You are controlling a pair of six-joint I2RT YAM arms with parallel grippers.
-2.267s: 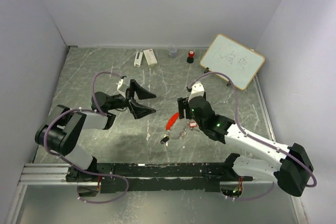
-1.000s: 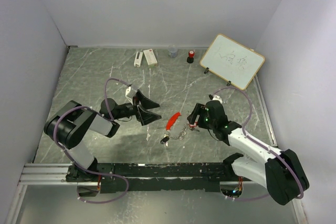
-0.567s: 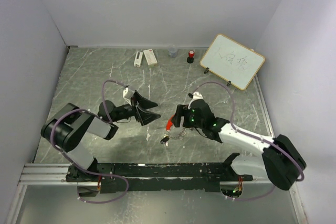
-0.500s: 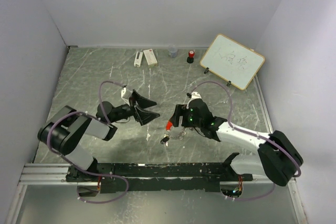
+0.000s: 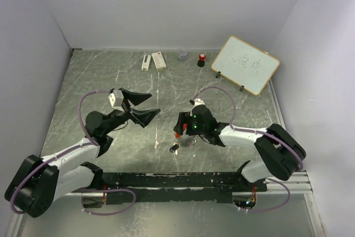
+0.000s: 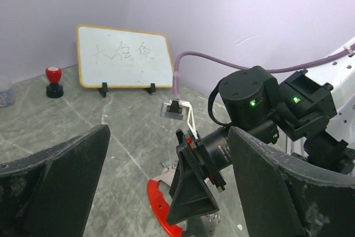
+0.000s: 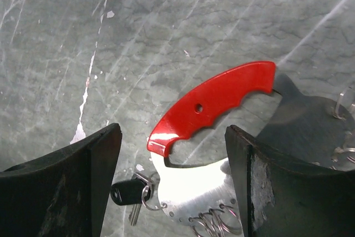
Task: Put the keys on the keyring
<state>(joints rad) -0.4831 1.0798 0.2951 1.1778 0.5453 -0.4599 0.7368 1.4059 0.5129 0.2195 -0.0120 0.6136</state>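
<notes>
Keyring (image 7: 194,188) was recorded flat on the counter (image 5: 100,70), near the near edge and about midway between the side edges, with its red fob (image 7: 213,101) pointing toward the far edge. Over the preceding second the right gripper (image 7: 172,137) was brought in from the right-hand side and was now placed directly above the fob, fingers spread to either side of it and nothing pinched. The black-tagged key (image 7: 128,192) was noted touching the lower left edge of the grey piece; whether it was already threaded could not be told. The red-tagged key could not be made out. The left gripper (image 5: 151,104) was drawn back toward the left edge and raised, fully spread and empty, facing the keyring from well apart. Judgement: the approach to the fob was resumed, a grasp was not yet made, and the task was taken to be at an early stage.
</notes>
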